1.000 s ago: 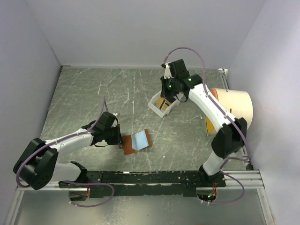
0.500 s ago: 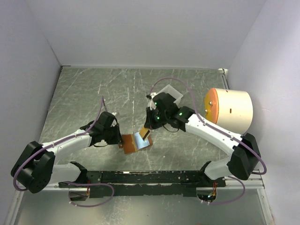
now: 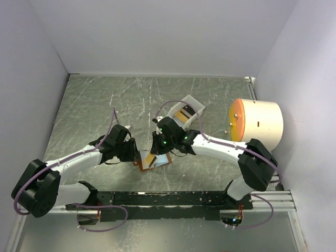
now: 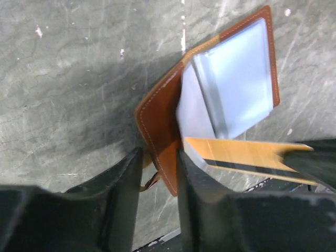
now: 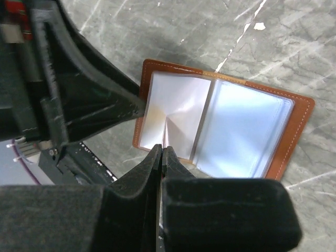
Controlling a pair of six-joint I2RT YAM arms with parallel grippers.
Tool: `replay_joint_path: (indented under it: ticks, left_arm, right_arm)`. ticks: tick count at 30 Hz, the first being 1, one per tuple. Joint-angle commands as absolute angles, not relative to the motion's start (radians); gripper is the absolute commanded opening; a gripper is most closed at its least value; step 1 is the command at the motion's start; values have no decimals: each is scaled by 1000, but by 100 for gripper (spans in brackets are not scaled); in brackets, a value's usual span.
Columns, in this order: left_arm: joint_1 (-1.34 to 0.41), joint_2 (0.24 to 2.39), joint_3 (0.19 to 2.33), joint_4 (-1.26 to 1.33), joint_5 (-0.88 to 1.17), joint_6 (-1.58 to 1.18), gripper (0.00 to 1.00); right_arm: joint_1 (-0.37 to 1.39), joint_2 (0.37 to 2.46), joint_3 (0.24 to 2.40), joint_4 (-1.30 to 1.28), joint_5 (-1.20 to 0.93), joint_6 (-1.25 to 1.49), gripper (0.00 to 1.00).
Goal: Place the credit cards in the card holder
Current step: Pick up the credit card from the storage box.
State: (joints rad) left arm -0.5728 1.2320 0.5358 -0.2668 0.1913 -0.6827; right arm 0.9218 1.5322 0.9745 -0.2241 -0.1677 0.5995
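The brown card holder (image 3: pixel 143 163) lies open on the table, its clear pockets (image 4: pixel 236 89) facing up. My left gripper (image 3: pixel 135 156) stands at its left edge, jaws a little apart, and that edge (image 4: pixel 163 168) sits between the fingers against the right one. My right gripper (image 3: pixel 157 151) is shut on an orange credit card (image 4: pixel 236 153) with a black stripe. The card's tip rests at the left pocket (image 5: pixel 173 113) of the holder. More orange credit cards (image 3: pixel 184 112) lie in the white tray.
The small white tray (image 3: pixel 193 102) stands behind the holder, toward the back. A big beige cylinder (image 3: pixel 260 122) with an orange face lies at the right wall. The black rail (image 3: pixel 173 198) of the arm bases runs along the near edge.
My right arm has swung from the white tray down to the card holder with a card. My left gripper's jaws have parted slightly at the holder's edge.
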Motion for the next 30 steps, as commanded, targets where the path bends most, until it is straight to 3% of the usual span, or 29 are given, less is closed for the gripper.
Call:
replay_joint_path:
  ticks: [1,5,12,16,18,21,26,30]
  left_arm:
    - [-569,1161,576,-255,256,-719,48]
    - [-569,1092,552,-231,274,-762,59]
    - [-569,1122,542,-237,205,-750,59]
    - [-569,1194,532,-196,216,-720,53]
    - [-569,1220,528,-159,256,-711,41]
    - [-569,1249,534,-150,260,-709,32]
    - [-569,1261,581,-230,195,-715,25]
    - [-569,1253,630,-296,160,-735,28]
  right_arm:
    - [941,1584,995,-179,-116,597,0]
    - [946,1607,992,-203,-75,587,0]
    - [947,1595,995,-242,-47,566,0]
    - [947,1541,1025,-281,-14,561,0]
    - [946,1520,1031,-304,15,561,0]
    - [946,1493,1033,-329,76,567,0]
    - [944,1439,936,-240,96,657,0]
    - [944,1441,846,-90,47,767,0]
